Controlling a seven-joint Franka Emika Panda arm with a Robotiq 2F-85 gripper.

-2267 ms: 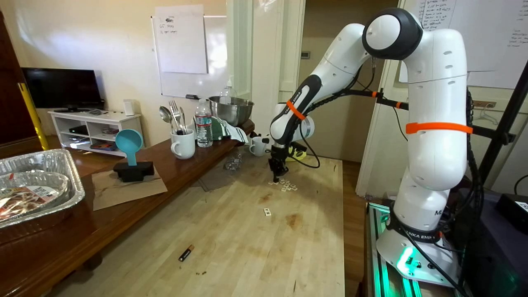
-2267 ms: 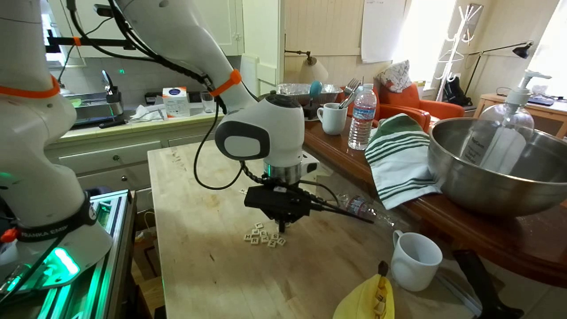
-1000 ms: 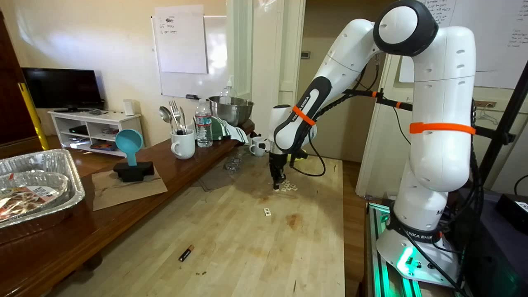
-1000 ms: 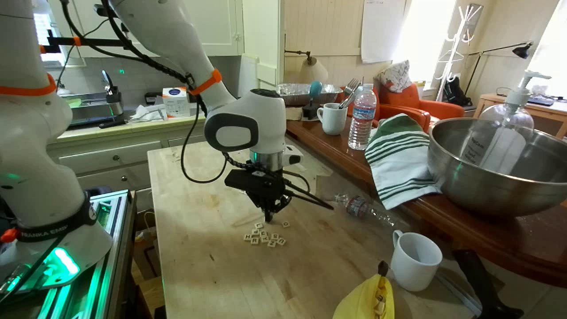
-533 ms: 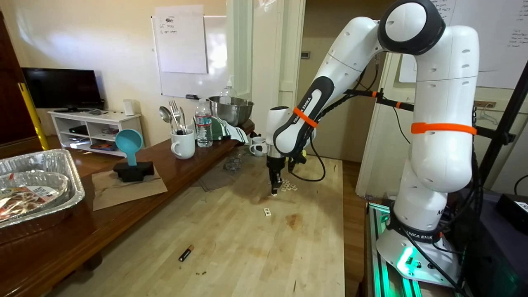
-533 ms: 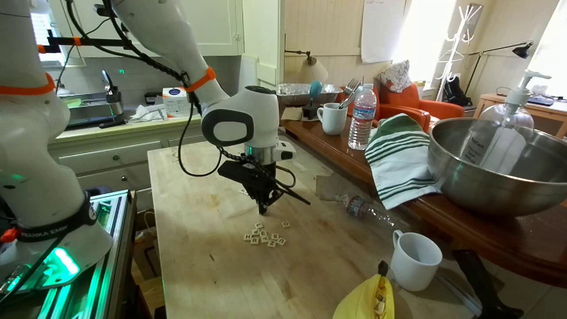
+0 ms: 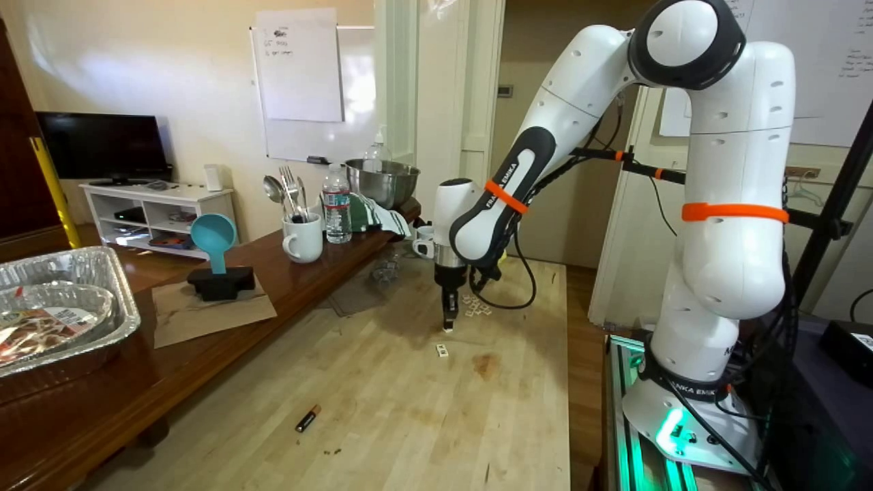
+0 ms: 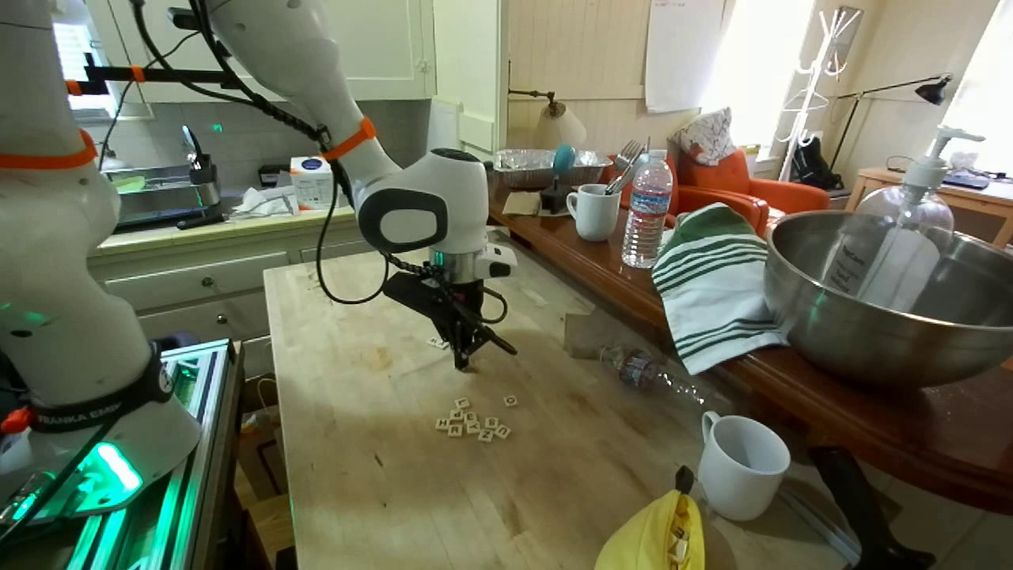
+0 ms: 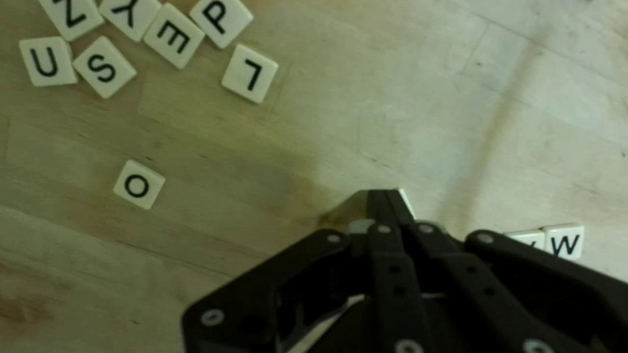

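Note:
My black gripper (image 7: 448, 323) points down at the light wooden table in both exterior views, its jaws closed together. In the wrist view the fingertips of the gripper (image 9: 388, 198) meet, and the edge of a white tile (image 9: 406, 203) peeks out from under them. That same tile (image 7: 448, 330) shows as a white speck below the tips; its letter is hidden. A W tile (image 9: 564, 241) lies against another tile (image 9: 529, 238) partly covered by a finger linkage. An O tile (image 9: 139, 184) sits alone, an L tile (image 9: 250, 73) nearer a loose cluster including an S tile (image 9: 104, 67).
A white mug (image 8: 744, 467) and a yellow banana-shaped pouch (image 8: 657, 538) stand on the table. A clear bottle (image 8: 641, 369) lies by the raised brown counter (image 7: 273, 341). A battery (image 7: 307, 418) lies farther along. The counter bears a steel bowl (image 8: 870, 348) and a striped towel (image 8: 712, 293).
The shut gripper has moved away from the letter cluster toward the W tile pair. The white tile under its tips has slid along with it. The cluster has stayed put.

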